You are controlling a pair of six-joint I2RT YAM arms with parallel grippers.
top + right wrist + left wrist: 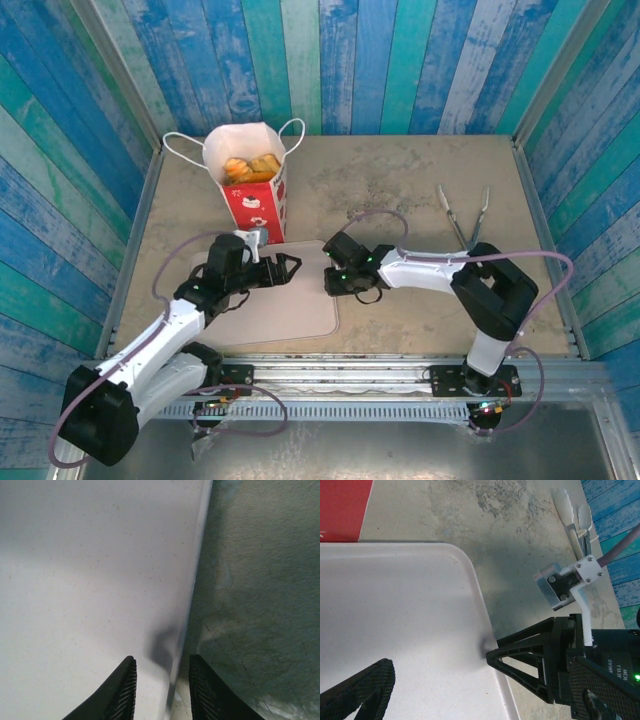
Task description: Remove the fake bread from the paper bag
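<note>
Evidently nothing is out yet: we see the fake bread (250,165) inside the paper bag (255,205), just left of centre, while the left gripper (288,268) gapes and the right gripper (164,662) stands parted astride the rim of the tray (300,310), both empty.

Remote log, overhead view, item counts.
- Paper bag (255,200): one, upper left of centre.
- Fake bread (250,167): I make out at least two golden pieces in the bag mouth. Any beneath are hidden, so no full count.
- Pink tray (300,305): one, lower centre.
- Metal tongs (462,215): one pair, right of centre.
- Left gripper (295,267) and right gripper (328,272): two in all, two fingers each.
- Worktop (400,190): one.
</note>
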